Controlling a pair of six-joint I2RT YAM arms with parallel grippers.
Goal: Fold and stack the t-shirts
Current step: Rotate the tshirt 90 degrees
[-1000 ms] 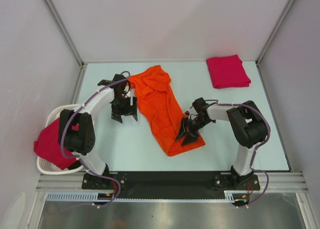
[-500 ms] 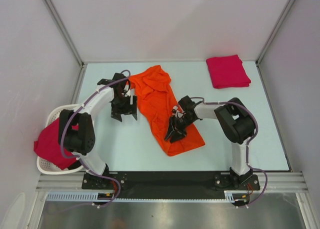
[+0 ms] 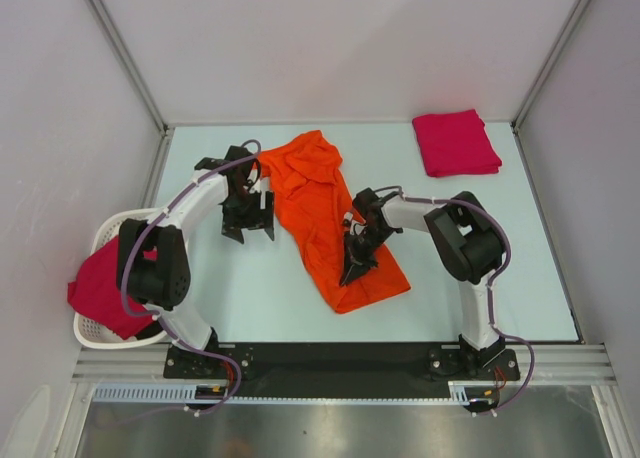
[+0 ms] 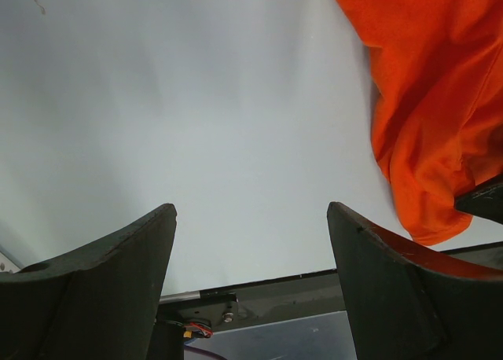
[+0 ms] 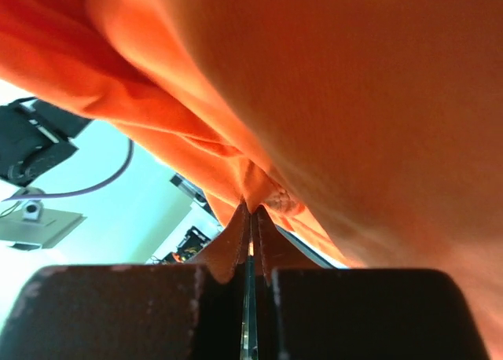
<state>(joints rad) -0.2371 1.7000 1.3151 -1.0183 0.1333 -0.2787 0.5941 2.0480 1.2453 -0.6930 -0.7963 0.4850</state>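
Where the right gripper (image 3: 350, 269) sits on the orange t-shirt (image 3: 312, 193), its jaws are pressed together on a small raised fold of the cloth. The right wrist view shows the two fingertips (image 5: 229, 252) meeting with that pinch of orange fabric caught at their very end. The rest of the shirt fills most of that picture above them. The grip lies on the near half of the shirt, nearer its left edge, and the near hem spreads out just beyond the fingers toward the arm bases.

The shirt itself lies as a long, rumpled strip on the pale table (image 3: 500, 268). It runs from a bunched far end near the far edge of the table down and to the right toward the near edge.

The left gripper (image 3: 250, 236) stands with its jaws wide apart over bare table, with nothing between them. It is just beside the shirt's left edge, level with the shirt's far half. Its wrist view shows the orange cloth off to the right of its right finger.

Well apart, a folded crimson-pink t-shirt (image 3: 456, 143) rests in the far right corner. Another crimson-pink t-shirt (image 3: 100, 290) hangs over the rim of the white basket (image 3: 112, 225) at the left side of the table.
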